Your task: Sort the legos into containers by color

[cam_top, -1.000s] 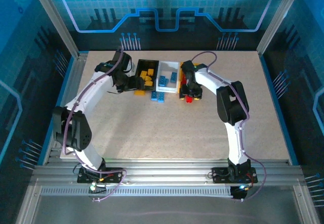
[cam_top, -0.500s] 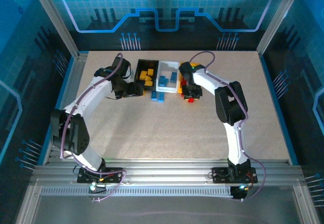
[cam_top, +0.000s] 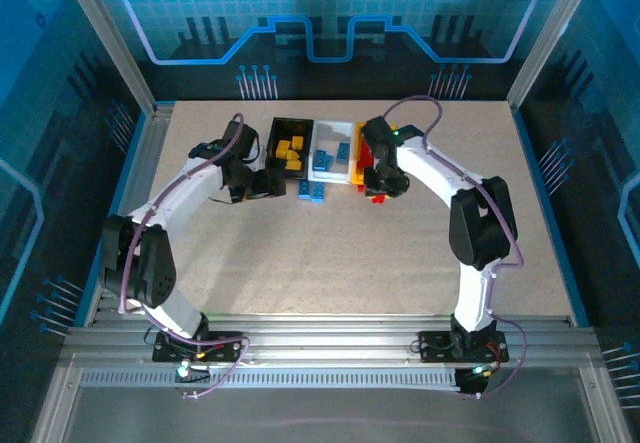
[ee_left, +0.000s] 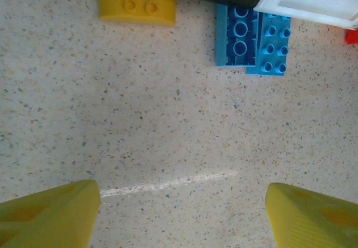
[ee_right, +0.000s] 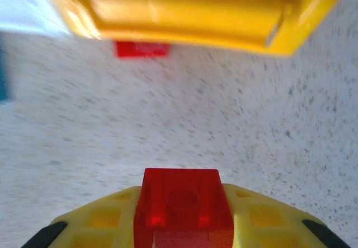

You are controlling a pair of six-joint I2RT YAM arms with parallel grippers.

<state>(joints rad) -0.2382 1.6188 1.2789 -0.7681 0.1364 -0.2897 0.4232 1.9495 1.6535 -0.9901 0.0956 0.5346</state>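
Note:
Three containers stand in a row at the back: a black bin holding yellow legos, a white bin holding blue ones, and a yellow bin partly under the right arm. My right gripper is shut on a red lego, just in front of the yellow bin. Another red lego lies on the table by that bin's wall. My left gripper is open over bare table, its yellow fingers wide apart. Ahead of it lie a yellow lego and two blue legos.
The two blue legos sit just in front of the gap between the black bin and the white bin. The speckled table stretches open toward the arm bases. Metal frame rails border it on the left and right.
My right gripper has shut on the red lego and its elbow has swung out to the right. My left gripper has drawn back from the black bin toward the near side and opened wider.

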